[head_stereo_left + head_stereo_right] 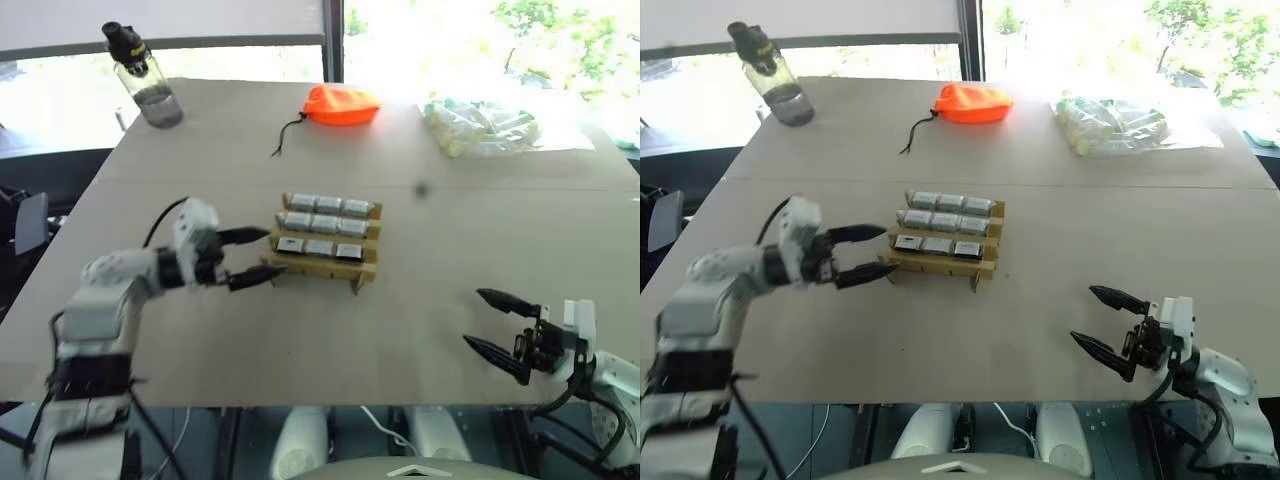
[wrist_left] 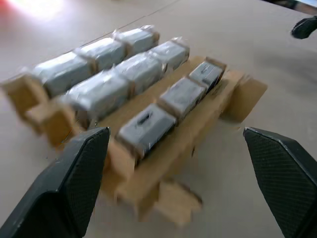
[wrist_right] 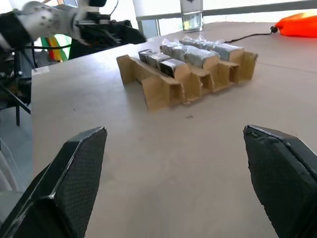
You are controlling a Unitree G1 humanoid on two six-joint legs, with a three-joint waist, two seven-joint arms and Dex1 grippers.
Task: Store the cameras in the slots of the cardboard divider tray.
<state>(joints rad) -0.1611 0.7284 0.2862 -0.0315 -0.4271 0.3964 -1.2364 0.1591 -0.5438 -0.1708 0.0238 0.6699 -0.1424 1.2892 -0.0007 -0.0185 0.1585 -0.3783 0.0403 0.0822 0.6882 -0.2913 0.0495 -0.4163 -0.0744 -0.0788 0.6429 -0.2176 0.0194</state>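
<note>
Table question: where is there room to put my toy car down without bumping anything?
The table is bare between the cardboard divider tray and the right tool. Another bare stretch lies between the tray and the orange pouch. It is crowded at the tray's left end, where the open left tool sits close.

Left arm (image 1: 110, 290): white-grey shell wearing a black wrist section, black cable looping behind. Right arm (image 1: 1215, 375): matching. Fingers (image 2: 74, 183): black, tapering, showing cross-hatched pads.
</note>
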